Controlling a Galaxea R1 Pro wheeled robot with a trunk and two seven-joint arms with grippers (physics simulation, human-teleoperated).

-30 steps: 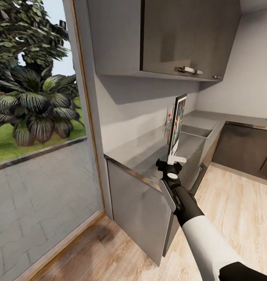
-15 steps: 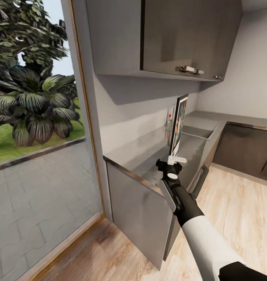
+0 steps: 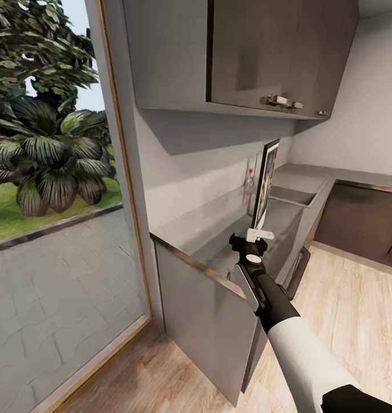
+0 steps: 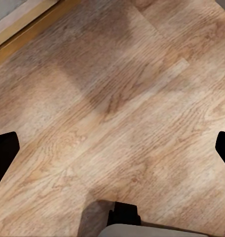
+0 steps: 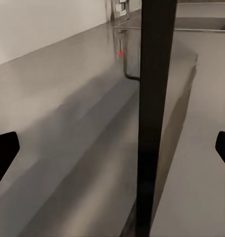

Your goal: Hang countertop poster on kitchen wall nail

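Now, from the head view, the right gripper (image 3: pixel 259 234) has its jaws wide open, not yet holding the poster (image 3: pixel 265 182), which stands upright and edge-on at the grey worktop (image 3: pixel 219 229), near the sink (image 3: pixel 290 196). Compared with a second ago the whole scene has slid a little, window (image 3: pixel 53 172) and wall cabinets (image 3: pixel 276 51) alike, so the robot itself is shifting; the poster has slid with the scene, in no grip yet. I'd judge the pick-up not yet done and the approach to the poster still under way.

Over in the left wrist view, wooden floor (image 4: pixel 117 108) lies below, with the two dark fingertips (image 4: pixel 4 153) set wide apart, released and holding nothing.

Through the right wrist view, the poster's black frame (image 5: pixel 154 113) stands as a vertical bar over the worktop (image 5: pixel 58 123).
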